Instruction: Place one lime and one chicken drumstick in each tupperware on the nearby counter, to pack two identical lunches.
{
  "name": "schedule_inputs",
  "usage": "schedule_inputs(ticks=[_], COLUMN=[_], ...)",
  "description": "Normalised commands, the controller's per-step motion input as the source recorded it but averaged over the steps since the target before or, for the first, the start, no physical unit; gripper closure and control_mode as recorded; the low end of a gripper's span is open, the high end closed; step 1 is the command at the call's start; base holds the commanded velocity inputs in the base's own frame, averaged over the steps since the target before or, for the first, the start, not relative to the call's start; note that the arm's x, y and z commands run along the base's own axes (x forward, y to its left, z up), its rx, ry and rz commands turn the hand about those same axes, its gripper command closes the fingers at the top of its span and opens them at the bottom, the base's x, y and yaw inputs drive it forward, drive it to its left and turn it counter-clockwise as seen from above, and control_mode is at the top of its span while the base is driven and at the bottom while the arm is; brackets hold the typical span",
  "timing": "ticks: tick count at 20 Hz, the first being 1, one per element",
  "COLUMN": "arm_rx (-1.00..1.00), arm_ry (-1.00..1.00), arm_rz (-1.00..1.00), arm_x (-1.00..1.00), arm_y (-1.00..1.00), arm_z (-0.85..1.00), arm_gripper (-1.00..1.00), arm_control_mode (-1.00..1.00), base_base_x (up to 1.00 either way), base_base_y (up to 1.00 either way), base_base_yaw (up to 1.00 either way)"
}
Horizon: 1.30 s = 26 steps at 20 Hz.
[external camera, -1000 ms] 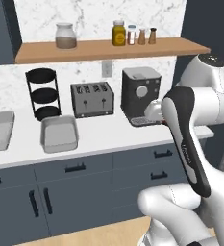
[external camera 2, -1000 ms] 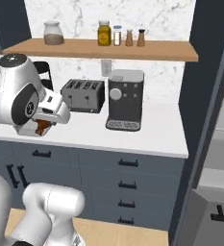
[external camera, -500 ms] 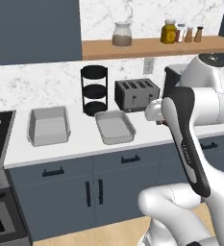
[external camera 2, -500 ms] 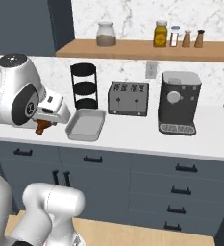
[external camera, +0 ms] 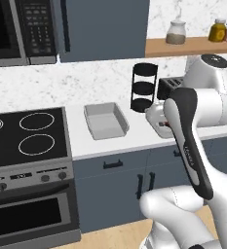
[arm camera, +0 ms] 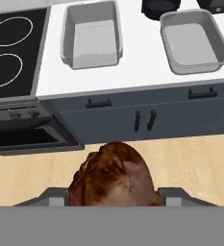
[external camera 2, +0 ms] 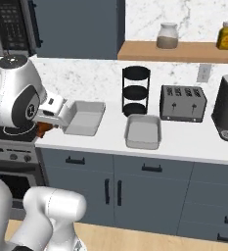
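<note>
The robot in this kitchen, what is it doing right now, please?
The robot's end effector is shut on a browned chicken drumstick and holds it out in front of the counter, above the wooden floor. Two grey tupperware trays sit on the counter, one beside the stove and one further right. Both look empty, so nothing is packed yet. No lime can be seen.

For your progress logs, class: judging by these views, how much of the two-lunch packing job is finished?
Done: nothing packed; both trays, left and right, look empty. In hand: the pincer holds a drumstick, out in front of the counter. Left: this drumstick, another one, and two limes.
</note>
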Motion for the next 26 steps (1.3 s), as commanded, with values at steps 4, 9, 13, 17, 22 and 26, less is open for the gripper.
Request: schedule_inputs(ticks=[4,9,13,17,22,26], arm_rx=[0.0,0.0,0.02,0.07,0.04,0.0], arm_ry=[0.0,0.0,0.01,0.04,0.02,0.0], arm_rz=[0.0,-0.03,-0.01,0.0,0.0,0.0], arm_x=[0.0,0.7,1.0,1.0,0.97,0.68], arm_y=[0.0,0.02,-0.03,-0.13,-0.05,0.0], arm_z=[0.0,-0.21,-0.44,-0.62,-0.53,-0.1], arm_gripper=[1.0,1.0,1.0,1.0,1.0,1.0], arm_control_mode=[1.0,-1.0,-1.0,-1.0,-1.0,-1.0], base_base_x=[0.32,0.1,0.0,0.0,0.0,0.0], base_base_y=[0.73,0.07,0.0,0.0,0.0,0.0], base_base_yaw=[0.0,-0.01,0.0,0.0,0.0,0.0])
